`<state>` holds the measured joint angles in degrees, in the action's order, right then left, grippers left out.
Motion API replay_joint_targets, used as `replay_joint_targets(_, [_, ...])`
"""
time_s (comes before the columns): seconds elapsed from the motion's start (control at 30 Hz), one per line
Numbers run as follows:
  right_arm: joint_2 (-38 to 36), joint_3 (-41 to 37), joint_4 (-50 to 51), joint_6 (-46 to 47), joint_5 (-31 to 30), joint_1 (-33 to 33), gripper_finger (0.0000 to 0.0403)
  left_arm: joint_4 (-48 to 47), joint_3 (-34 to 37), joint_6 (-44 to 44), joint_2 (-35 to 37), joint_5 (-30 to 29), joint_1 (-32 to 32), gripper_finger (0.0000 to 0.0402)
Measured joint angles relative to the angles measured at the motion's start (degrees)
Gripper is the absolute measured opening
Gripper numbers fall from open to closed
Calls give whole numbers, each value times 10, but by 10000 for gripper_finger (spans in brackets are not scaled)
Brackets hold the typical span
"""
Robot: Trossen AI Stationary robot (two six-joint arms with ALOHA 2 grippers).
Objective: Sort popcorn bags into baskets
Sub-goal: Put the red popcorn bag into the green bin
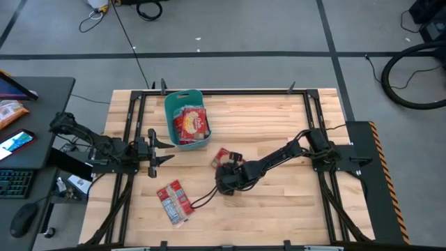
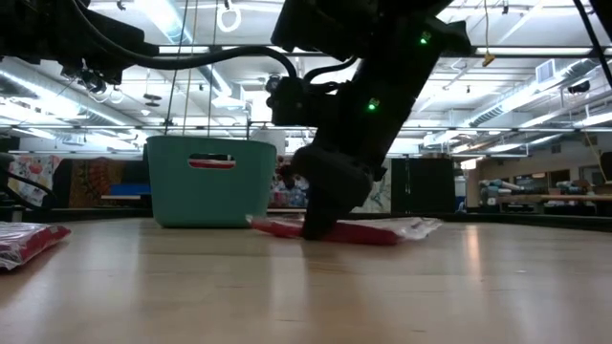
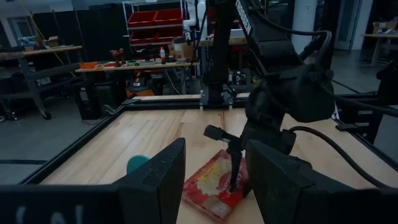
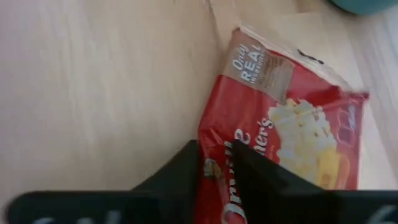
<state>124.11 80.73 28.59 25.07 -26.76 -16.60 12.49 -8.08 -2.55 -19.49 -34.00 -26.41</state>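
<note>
One red popcorn bag [image 1: 223, 156] [image 2: 382, 230] [image 3: 211, 190] [image 4: 292, 124] lies flat on the wood near the table's middle. My right gripper [image 1: 226, 171] [image 2: 316, 229] [image 3: 233, 183] [image 4: 214, 158] stands on its near edge, fingers nearly together. A second bag [image 1: 174, 202] [image 2: 29, 241] lies flat toward the near-left. The teal basket [image 1: 171, 104] [image 2: 210, 182] stands at the far-left with several bags [image 1: 191, 124] inside. My left gripper [image 1: 167, 149] [image 3: 216, 155] hovers open to the basket's near side, holding nothing. My right gripper pinches the popcorn bag at its near edge [image 4: 208, 146], one finger [image 4: 180, 174] outside the edge and the other finger [image 4: 255, 177] over the printed face. The fingers come from above, pointing down. The bag still lies flat on the table.
Black frame rails [image 1: 132, 125] run along the table's sides. A dark cable [image 1: 202, 199] trails from the right gripper toward the near-left bag. Bare wood [image 1: 279, 202] lies toward the near-right. A desk with a keyboard [image 1: 14, 183] stands left of the table.
</note>
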Motion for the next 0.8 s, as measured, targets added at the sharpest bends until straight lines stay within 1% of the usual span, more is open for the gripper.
replay_joint_targets(0.13, [0,-1,15,-25,5,-1,34,0,0,0,0,0,0,172])
replay_joint_targets(0.2, [-5,-2,18,-40,5,-2,15,0,0,0,0,0,0,172])
replay_joint_targets(0.37, [-35,-8,53,-57,-24,-9,21,0,0,0,0,0,0,172])
replay_joint_targets(0.47, [-65,-8,74,-57,-40,-11,12,0,0,0,0,0,0,172])
replay_joint_targets(0.57, [-88,-6,92,-55,-55,-11,12,0,0,0,0,0,0,172])
replay_joint_targets(0.8, [-130,-5,114,-58,-119,-10,12,0,0,0,0,0,0,172])
